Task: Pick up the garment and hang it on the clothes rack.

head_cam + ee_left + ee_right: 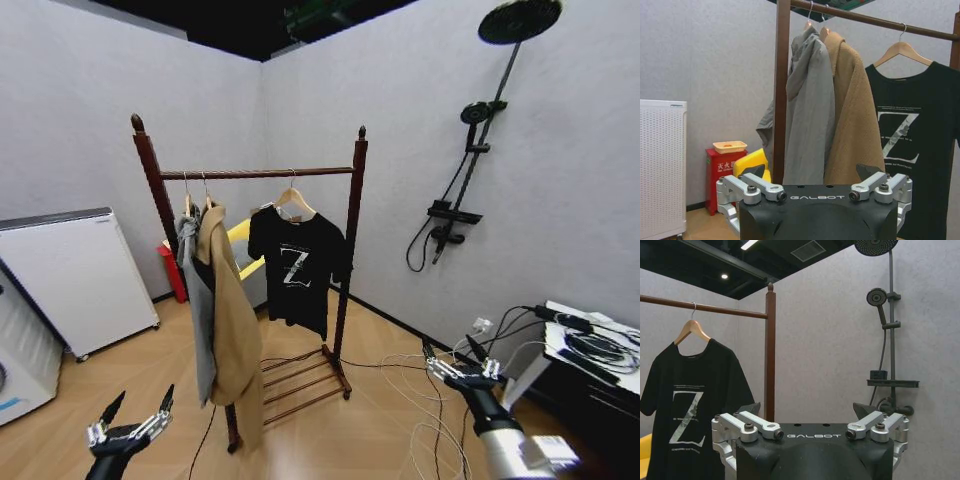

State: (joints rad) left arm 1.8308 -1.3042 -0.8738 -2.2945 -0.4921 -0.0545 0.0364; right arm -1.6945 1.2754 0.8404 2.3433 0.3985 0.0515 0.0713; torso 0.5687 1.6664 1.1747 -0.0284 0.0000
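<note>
Both grippers, left (133, 413) at lower left and right (455, 359) at lower right, hang open and empty, while the garment (297, 268) already hangs mid-frame on the rack (255, 173), so nothing seems left but retreating.

Black T-shirt (687, 405) (white Z print) hangs on the wooden rack (770, 350); right gripper (810, 420) open below.

the clothes rack (352, 215) stands on the wooden floor (330, 430), its rail carrying the garment (296, 270).
</note>
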